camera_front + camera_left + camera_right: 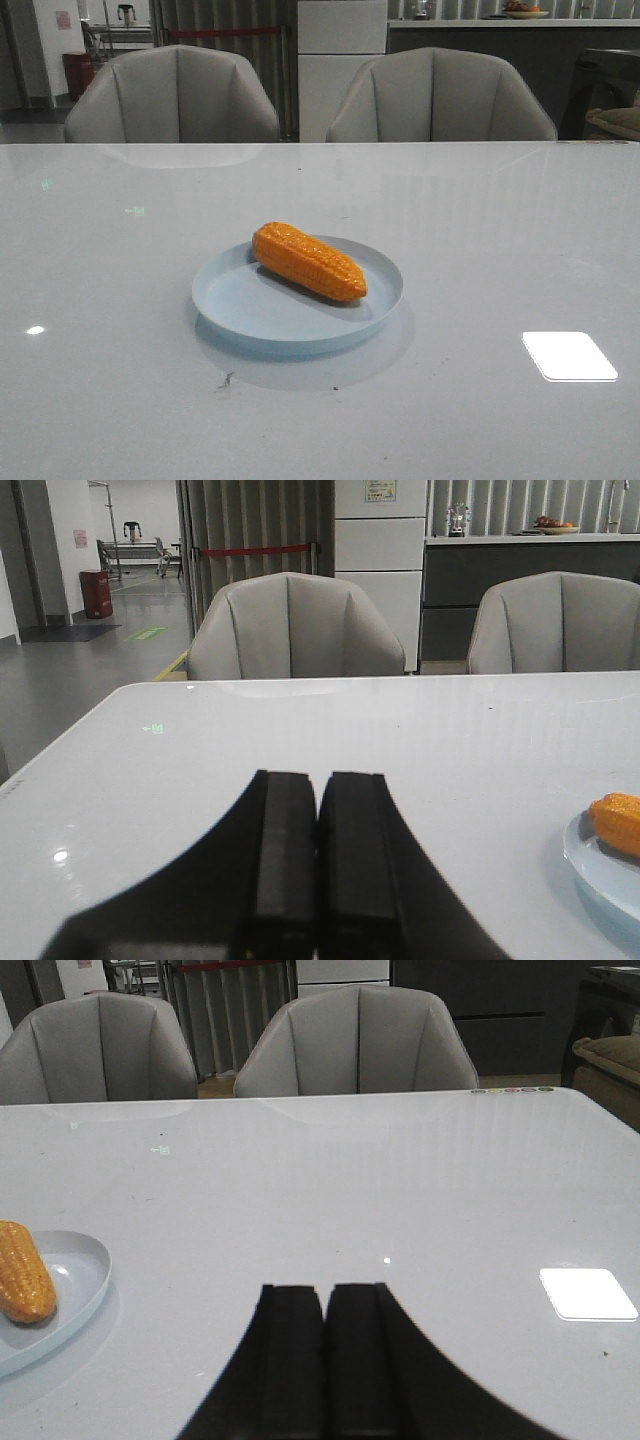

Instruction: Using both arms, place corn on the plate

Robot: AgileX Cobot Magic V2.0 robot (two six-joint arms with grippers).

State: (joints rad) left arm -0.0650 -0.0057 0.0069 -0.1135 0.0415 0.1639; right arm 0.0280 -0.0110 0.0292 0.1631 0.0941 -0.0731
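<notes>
Front view: plate sits centre frame on the white table, well apart from every table edge, with bare tabletop on all sides. Far table edge runs across the upper third of the frame; two grey chairs stand just behind it. A bright rectangular light reflection lies on the tabletop at lower right. Corn lies inside the plate, across its back half, on a diagonal: blunt end at upper left near the rim, tapered end at lower right. Colour orange-yellow, glossy, bumpy kernel rows visible. Plate pale blue, round, shallow, low raised rim. Left wrist view: left gripper with fingers pressed together, nothing between them, well above the table; plate rim and one corn end at the right edge of the frame, well apart from it. Right wrist view: right gripper likewise pressed together and empty; plate and corn at the left edge of the frame, well apart.
</notes>
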